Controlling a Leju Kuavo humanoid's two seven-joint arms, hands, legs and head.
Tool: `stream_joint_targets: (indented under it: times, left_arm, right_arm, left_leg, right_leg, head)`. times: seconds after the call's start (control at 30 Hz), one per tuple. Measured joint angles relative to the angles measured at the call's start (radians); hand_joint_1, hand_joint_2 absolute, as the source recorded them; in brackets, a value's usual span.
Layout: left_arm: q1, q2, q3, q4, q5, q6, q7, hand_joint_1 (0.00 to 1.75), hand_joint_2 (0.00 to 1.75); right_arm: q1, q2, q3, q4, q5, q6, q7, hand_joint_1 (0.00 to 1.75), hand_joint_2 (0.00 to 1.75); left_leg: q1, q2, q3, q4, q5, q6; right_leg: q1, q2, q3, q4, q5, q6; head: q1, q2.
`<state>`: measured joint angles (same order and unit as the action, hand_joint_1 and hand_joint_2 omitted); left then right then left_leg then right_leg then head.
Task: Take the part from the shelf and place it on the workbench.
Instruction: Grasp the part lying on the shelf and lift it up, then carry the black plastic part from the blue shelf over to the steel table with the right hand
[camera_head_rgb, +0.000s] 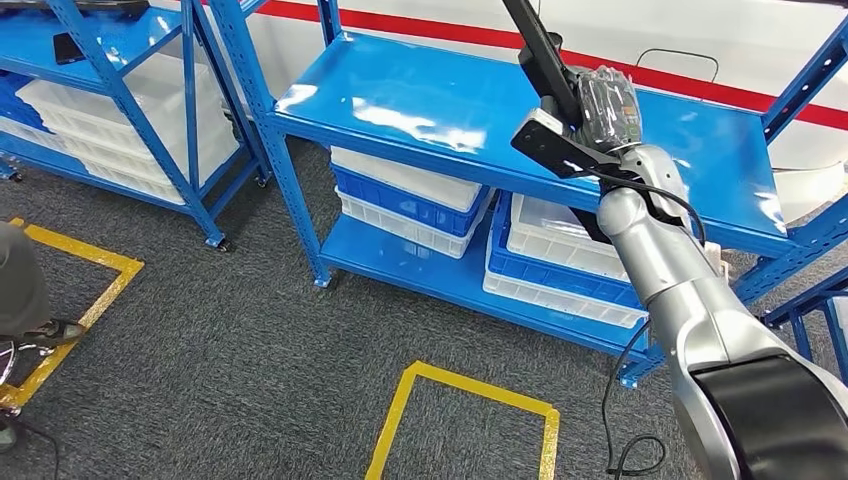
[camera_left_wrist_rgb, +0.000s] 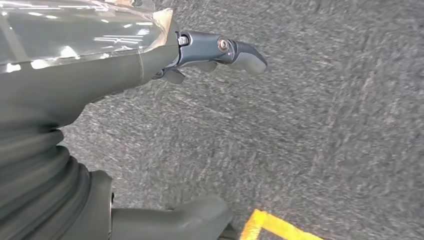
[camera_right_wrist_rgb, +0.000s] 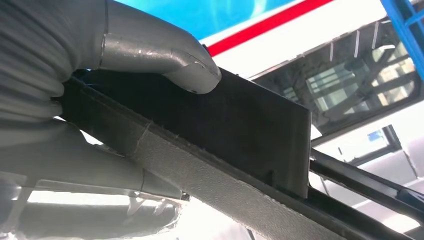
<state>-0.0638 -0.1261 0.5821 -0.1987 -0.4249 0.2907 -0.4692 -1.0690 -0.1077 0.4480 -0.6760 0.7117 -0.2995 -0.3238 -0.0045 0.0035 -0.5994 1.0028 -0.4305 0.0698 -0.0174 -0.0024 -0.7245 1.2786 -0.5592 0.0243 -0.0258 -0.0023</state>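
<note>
The part (camera_head_rgb: 545, 55) is a long black bar with a flat plate. My right hand (camera_head_rgb: 605, 105) grips it above the top board of the blue shelf (camera_head_rgb: 440, 110), and the bar runs up out of the head view. Close up, the thick grey thumb (camera_right_wrist_rgb: 165, 52) presses on the black plate of the part (camera_right_wrist_rgb: 250, 135). My left hand (camera_left_wrist_rgb: 220, 50) hangs over grey carpet with its fingers apart, holding nothing.
White and blue crates (camera_head_rgb: 410, 195) are stacked on the shelf's lower board. A second blue rack (camera_head_rgb: 120, 90) stands at the left. Yellow tape squares (camera_head_rgb: 470, 395) mark the carpet. A person's leg and shoe (camera_head_rgb: 30, 300) stand at the left edge.
</note>
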Motion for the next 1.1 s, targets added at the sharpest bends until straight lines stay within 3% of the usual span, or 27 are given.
stream_joint_targets:
  times: [0.03,0.07,0.1,0.17,0.23,0.27,0.33,0.4,0.47,0.5,0.53,0.57,0.63,0.7,0.77,0.83,0.87,0.93,1.0,1.03,1.07,1.1]
  left_arm:
    - [0.000,0.000,0.000,0.000,0.000,-0.001,0.000,0.00,1.75]
    - [0.001,-0.001,0.000,0.000,0.000,-0.003,0.000,0.00,1.75]
    - [0.001,-0.001,0.000,0.000,0.000,-0.004,0.000,0.00,1.75]
    - [0.001,-0.002,0.000,0.000,0.000,-0.005,0.000,0.00,1.75]
    - [0.000,-0.003,0.000,0.000,0.000,-0.005,0.000,0.00,1.75]
    - [0.001,-0.003,0.000,0.000,0.000,-0.005,0.000,0.00,1.75]
    - [0.002,-0.002,0.000,0.000,0.000,-0.005,0.001,0.00,1.75]
    - [0.003,-0.001,0.000,0.000,0.000,-0.005,0.001,0.00,1.75]
    - [0.004,-0.001,0.000,0.000,0.000,-0.005,0.001,0.00,1.75]
    - [0.004,-0.001,0.000,0.000,0.000,-0.005,0.001,0.00,1.75]
    - [0.004,-0.001,0.000,0.000,0.000,-0.005,0.001,0.00,1.75]
    - [0.004,-0.001,0.000,0.000,0.000,-0.005,0.001,0.00,1.75]
    - [0.003,-0.001,0.000,0.000,0.001,-0.005,0.002,0.00,1.75]
    - [0.002,-0.002,0.000,0.000,0.002,-0.005,0.001,0.00,1.75]
    - [0.002,-0.002,0.000,0.000,0.002,-0.004,0.001,0.00,1.75]
    - [0.001,-0.003,0.000,0.000,0.002,-0.005,0.000,0.00,1.75]
    - [0.001,-0.003,0.000,0.000,0.002,-0.005,0.000,0.00,1.75]
    - [0.001,-0.003,0.001,0.000,0.002,-0.005,-0.001,0.00,1.75]
    - [0.001,-0.003,0.001,0.000,0.003,-0.007,-0.002,0.00,1.75]
    - [0.001,-0.003,0.001,0.000,0.003,-0.007,-0.002,0.00,1.75]
    - [0.001,-0.004,0.001,0.000,0.003,-0.008,-0.002,0.00,1.75]
    - [0.001,-0.004,0.001,0.000,0.003,-0.008,-0.002,0.00,1.75]
  right_arm:
    - [0.002,-0.002,0.000,0.000,-0.001,0.000,0.000,1.75,1.75]
    - [0.004,-0.003,-0.001,0.000,-0.002,0.000,0.000,1.75,1.75]
    - [0.005,-0.005,-0.002,0.000,-0.002,0.000,0.000,1.75,1.75]
    - [0.005,-0.006,-0.004,-0.004,-0.005,0.000,-0.001,1.75,1.75]
    - [0.004,-0.008,-0.006,-0.008,-0.006,0.000,-0.002,1.75,1.75]
    - [0.004,-0.008,-0.006,-0.009,-0.006,0.000,-0.003,1.75,1.75]
    - [0.003,-0.009,-0.007,-0.009,-0.006,0.000,-0.006,1.75,1.75]
    - [0.001,-0.008,-0.006,-0.009,-0.005,0.000,-0.009,1.75,1.75]
    - [0.000,-0.006,-0.006,-0.009,-0.004,0.000,-0.011,1.75,1.75]
    - [0.000,-0.005,-0.005,-0.009,-0.004,0.000,-0.011,1.75,1.75]
    - [0.001,-0.005,-0.005,-0.009,-0.003,0.000,-0.011,1.75,1.75]
    - [0.000,-0.005,-0.004,-0.009,-0.003,0.000,-0.011,1.75,1.75]
    - [-0.003,-0.004,-0.003,-0.009,-0.003,0.000,-0.011,1.75,1.75]
    - [-0.013,0.001,-0.003,-0.009,-0.003,0.000,-0.011,1.75,1.75]
    - [-0.022,0.005,-0.002,-0.008,-0.002,0.000,-0.011,1.75,1.75]
    - [-0.024,0.008,-0.002,-0.006,-0.002,0.000,-0.010,1.75,1.75]
    - [-0.024,0.008,-0.002,-0.005,-0.001,0.000,-0.010,1.75,1.75]
    - [-0.025,0.008,-0.001,-0.003,0.000,0.000,-0.010,1.75,1.75]
    - [-0.025,0.007,-0.001,0.001,0.002,0.000,-0.008,1.75,1.75]
    - [-0.024,0.007,-0.001,0.003,0.003,0.000,-0.007,1.75,1.75]
    - [-0.023,0.007,-0.001,0.005,0.004,0.000,-0.005,1.75,1.75]
    - [-0.023,0.008,-0.001,0.007,0.005,0.001,-0.004,1.75,1.75]
  left_leg:
    - [-0.002,0.000,-0.010,0.001,0.007,0.001]
    - [-0.005,-0.001,-0.020,0.002,0.014,0.000]
    - [-0.007,-0.001,-0.028,0.004,0.020,-0.001]
    - [-0.011,0.000,-0.041,0.008,0.030,-0.006]
    - [-0.013,0.001,-0.047,0.011,0.040,-0.015]
    - [-0.013,0.001,-0.049,0.011,0.045,-0.020]
    - [-0.012,-0.002,-0.057,0.020,0.041,-0.030]
    - [-0.006,-0.005,-0.083,0.080,-0.014,-0.044]
    - [0.005,-0.006,-0.125,0.206,-0.094,-0.059]
    - [0.010,-0.006,-0.140,0.260,-0.117,-0.066]
    - [0.016,-0.006,-0.141,0.287,-0.122,-0.072]
    - [0.021,-0.006,-0.123,0.274,-0.110,-0.076]
    - [0.030,-0.006,-0.042,0.155,-0.062,-0.083]
    - [0.029,-0.009,0.019,0.051,-0.040,-0.080]
    - [0.020,-0.012,0.024,0.028,-0.038,-0.067]
    - [0.017,-0.010,0.016,0.020,-0.027,-0.048]
    - [0.016,-0.009,0.013,0.015,-0.019,-0.036]
    - [0.015,-0.007,0.001,0.008,-0.003,-0.016]
    - [0.010,-0.007,-0.015,0.008,0.010,-0.007]
    - [0.008,-0.007,-0.024,0.009,0.016,-0.006]
    - [0.006,-0.007,-0.031,0.009,0.022,-0.007]
    - [0.004,-0.007,-0.037,0.010,0.029,-0.007]
  right_leg:
    - [0.001,0.000,0.006,0.019,-0.002,0.005]
    - [0.001,0.000,0.030,0.000,0.011,0.011]
    - [0.003,0.000,0.072,-0.057,0.031,0.016]
    - [0.009,0.000,0.168,-0.201,0.050,0.014]
    - [0.016,0.000,0.211,-0.274,0.047,0.005]
    - [0.019,0.000,0.212,-0.279,0.050,0.002]
    - [0.006,-0.001,0.204,-0.282,0.062,-0.009]
    - [-0.005,-0.003,0.196,-0.285,0.077,-0.023]
    - [-0.004,-0.004,0.182,-0.284,0.088,-0.027]
    - [-0.004,-0.004,0.175,-0.283,0.094,-0.026]
    - [-0.004,-0.004,0.169,-0.282,0.098,-0.024]
    - [-0.005,-0.004,0.163,-0.280,0.102,-0.021]
    - [-0.009,-0.004,0.154,-0.274,0.106,-0.016]
    - [-0.008,-0.003,0.143,-0.269,0.112,-0.006]
    - [-0.006,-0.003,0.133,-0.269,0.122,0.009]
    - [-0.004,-0.002,0.125,-0.269,0.126,0.022]
    - [-0.003,-0.002,0.116,-0.257,0.116,0.023]
    - [-0.003,-0.001,0.071,-0.162,0.059,0.013]
    - [-0.002,-0.001,0.018,-0.025,-0.004,0.005]
    - [-0.001,0.000,0.009,0.012,-0.018,0.007]
    - [0.000,0.000,0.020,0.007,-0.016,0.011]
    - [0.002,0.000,0.051,-0.035,-0.002,0.016]
  head:
    - [0.000,0.000]
    - [0.000,0.000]
    - [0.000,0.000]
    - [-0.001,0.000]
    - [-0.001,0.000]
    - [-0.001,0.000]
    - [0.000,0.000]
    - [-0.003,0.000]
    - [-0.006,0.000]
    - [-0.006,0.000]
    - [-0.006,0.000]
    - [-0.006,0.000]
    - [-0.006,0.000]
    - [-0.006,0.000]
    - [-0.006,0.000]
    - [-0.006,0.000]
    - [-0.005,0.000]
    - [-0.004,0.000]
    - [-0.002,0.000]
    - [-0.002,0.000]
    - [-0.002,0.000]
    - [-0.002,0.000]
